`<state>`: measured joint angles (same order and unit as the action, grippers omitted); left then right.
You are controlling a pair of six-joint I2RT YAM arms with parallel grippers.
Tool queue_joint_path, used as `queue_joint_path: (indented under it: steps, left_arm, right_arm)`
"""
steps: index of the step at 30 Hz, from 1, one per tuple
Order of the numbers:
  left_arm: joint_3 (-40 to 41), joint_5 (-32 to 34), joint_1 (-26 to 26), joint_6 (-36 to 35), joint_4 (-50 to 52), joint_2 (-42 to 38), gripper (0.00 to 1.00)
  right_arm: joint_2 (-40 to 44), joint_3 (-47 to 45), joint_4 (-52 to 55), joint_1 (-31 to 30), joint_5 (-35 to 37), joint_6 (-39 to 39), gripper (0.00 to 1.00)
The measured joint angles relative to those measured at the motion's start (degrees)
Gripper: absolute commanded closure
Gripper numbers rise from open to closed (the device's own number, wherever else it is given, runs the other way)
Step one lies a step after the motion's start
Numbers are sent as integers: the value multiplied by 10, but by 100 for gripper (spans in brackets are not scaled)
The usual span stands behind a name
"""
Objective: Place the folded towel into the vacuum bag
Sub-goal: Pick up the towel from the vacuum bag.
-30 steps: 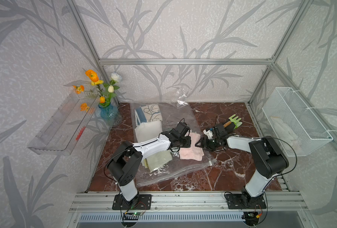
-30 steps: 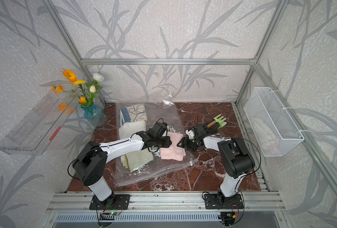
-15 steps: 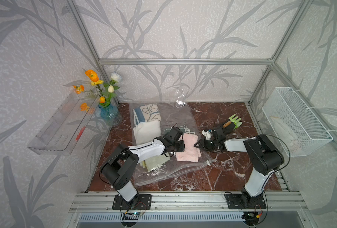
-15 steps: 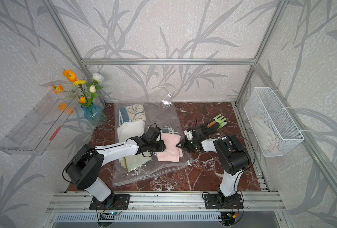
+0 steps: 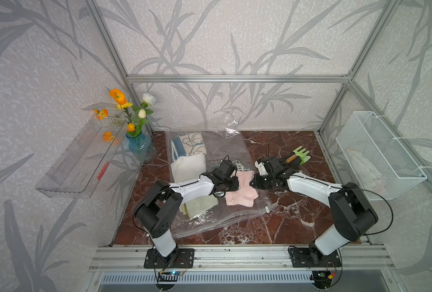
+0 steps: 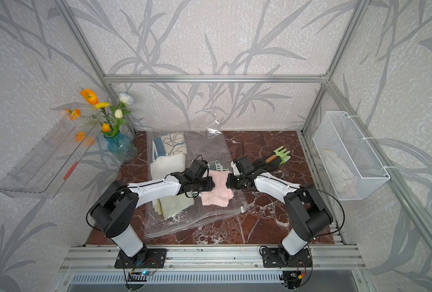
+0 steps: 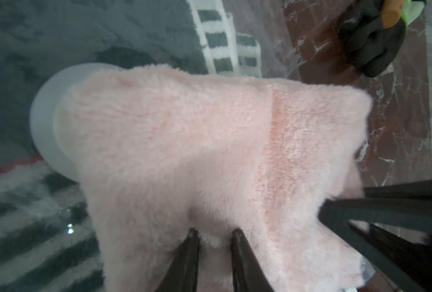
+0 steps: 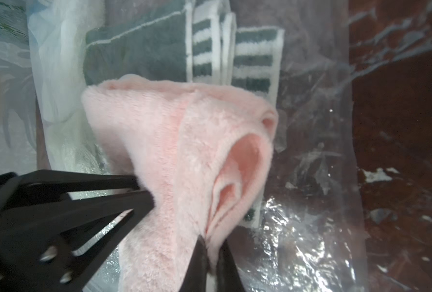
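Light, floppy pink towel [image 5: 242,193] sags over vacuum bag [image 5: 217,222], left gripper [image 7: 214,235] and right gripper [image 8: 212,244] clamped on its left and right edges, probably the best holds.

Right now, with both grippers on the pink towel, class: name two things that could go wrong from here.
1. The right gripper pinches only a thin edge of the pink towel; its folds gape in the right wrist view, so it may unfold or slip.
2. The towel sits over the face of the bag, covering part of the valve, not at the zip strip; it may land on top, not inside.
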<state>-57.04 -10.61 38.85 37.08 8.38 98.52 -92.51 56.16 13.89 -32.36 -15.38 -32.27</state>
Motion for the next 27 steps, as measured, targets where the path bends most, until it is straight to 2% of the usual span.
queue_joint_path:
  steps: [4, 10, 18, 23, 27]
  left_arm:
    - [25, 4, -3, 0, -16, -21, 75]
    - [55, 1, -10, 6, -27, -46, 75]
    - [139, 19, -39, 34, 18, -190, 75]
    - [181, -3, -44, 52, -15, -157, 75]
    - [189, -25, -44, 62, -47, -139, 75]
  right_arm:
    - [2, 47, 60, -50, 74, 20, 95]
    - [-27, 124, 126, -115, 148, 26, 97]
    - [-60, 139, 160, -137, 239, 51, 98]
    - [-90, 182, 175, -179, 269, 66, 98]
    - [-113, 210, 161, -207, 255, 57, 95]
